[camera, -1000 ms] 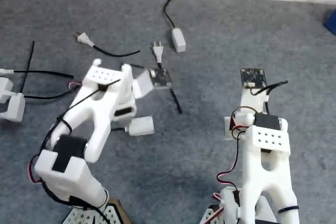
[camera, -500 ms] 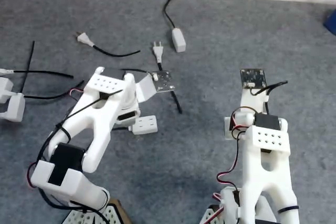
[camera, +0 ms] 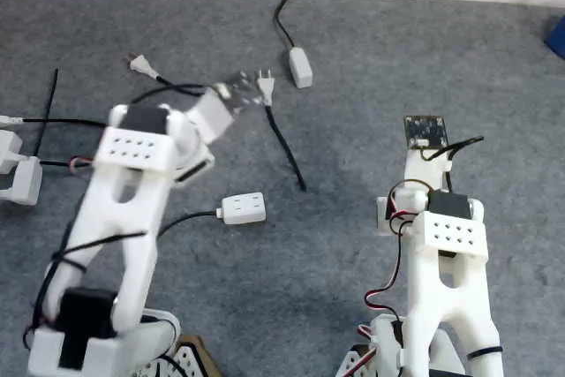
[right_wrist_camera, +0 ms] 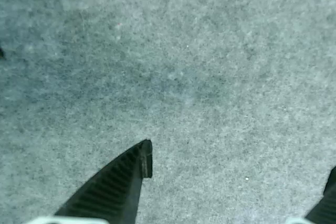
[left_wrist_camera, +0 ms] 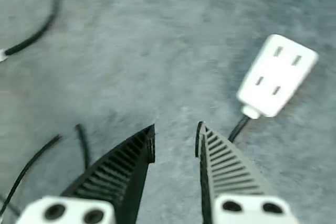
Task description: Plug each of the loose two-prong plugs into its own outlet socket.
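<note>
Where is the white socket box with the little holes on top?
In the high view, the white outlet block lies on the grey carpet between the two arms, closer to the left arm. Its black cord runs toward that arm.

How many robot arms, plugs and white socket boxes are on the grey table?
Robot arms: 2
Plugs with bare prongs: 2
White socket boxes: 4, counting two at the left edge
Total: 8

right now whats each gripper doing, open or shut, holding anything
Left gripper: open, holding nothing.
Right gripper: wide open, holding nothing.
</note>
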### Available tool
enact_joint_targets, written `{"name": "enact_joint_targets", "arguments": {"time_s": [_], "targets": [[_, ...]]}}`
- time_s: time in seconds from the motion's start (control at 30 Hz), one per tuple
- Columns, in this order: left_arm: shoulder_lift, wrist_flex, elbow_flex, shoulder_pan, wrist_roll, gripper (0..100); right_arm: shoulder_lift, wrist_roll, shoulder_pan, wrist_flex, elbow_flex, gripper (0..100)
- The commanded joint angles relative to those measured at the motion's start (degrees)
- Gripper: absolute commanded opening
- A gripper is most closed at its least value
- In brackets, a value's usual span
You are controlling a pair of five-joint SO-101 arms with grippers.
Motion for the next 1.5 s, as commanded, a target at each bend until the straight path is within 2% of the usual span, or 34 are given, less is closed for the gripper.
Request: {"name": "enact_joint_targets", "arguments": {"time_s": [0.0, 0.1, 0.17, 0.3, 0.43, 0.5, 0.57, 0.67, 0.8, 1.03, 1.17, 1.3, 1.47], "targets": [[-4.26, -0.88, -0.31, -3.82, 3.87, 14, -0.48, 2.9, -2.15, -0.57, -0.22, 47.5], [-3.82, -2.11, 2.77, -6.29, 16.62, 14, 2.24, 2.46, -9.27, 1.8, -4.26, 47.5], [-3.21, -3.34, 6.99, -6.81, 22.77, 14, 9.1, 2.81, -13.41, 5.14, -14.37, 47.0], [-4.18, -10.9, 16.84, -7.16, 26.73, 14, 35.03, 6.33, -18.33, 21.67, -49.45, 35.5], [-6.81, -18.73, 26.33, -6.99, 29.98, 14, 63.87, 6.51, -22.37, 40.22, -94.2, 21.2], [-8.22, -23.38, 29.14, -7.34, 29.98, 14, 74.86, 6.15, -25.1, 41.45, -114.07, 18.0], [-8.57, -27.08, 31.69, -7.43, 29.98, 14, 82.51, 4.75, -28.26, 41.54, -124.26, 19.5], [-8.48, -28.92, 32.57, -7.52, 29.89, 14, 89.19, 1.58, -31.43, 40.75, -129.71, 26.1], [-8.48, -29.01, 32.66, -7.69, 29.89, 14, 92.97, -0.88, -32.04, 35.03, -135.16, 34.1], [-8.66, -29.01, 32.66, -7.96, 29.89, 14, 99.12, -1.23, -32.57, 22.11, -136.57, 34.7], [-8.92, -30.68, 32.75, -10.86, 30.24, 14, 104.13, -1.23, -34.68, 16.13, -136.57, 34.7], [-8.92, -31.21, 32.84, -11.12, 30.33, 14, 106.51, -0.88, -36.18, 13.67, -136.66, 34.7], [-9.01, -31.12, 32.84, -11.21, 30.33, 14, 108.62, -1.14, -34.77, 8.66, -135.16, 34.7]]}}
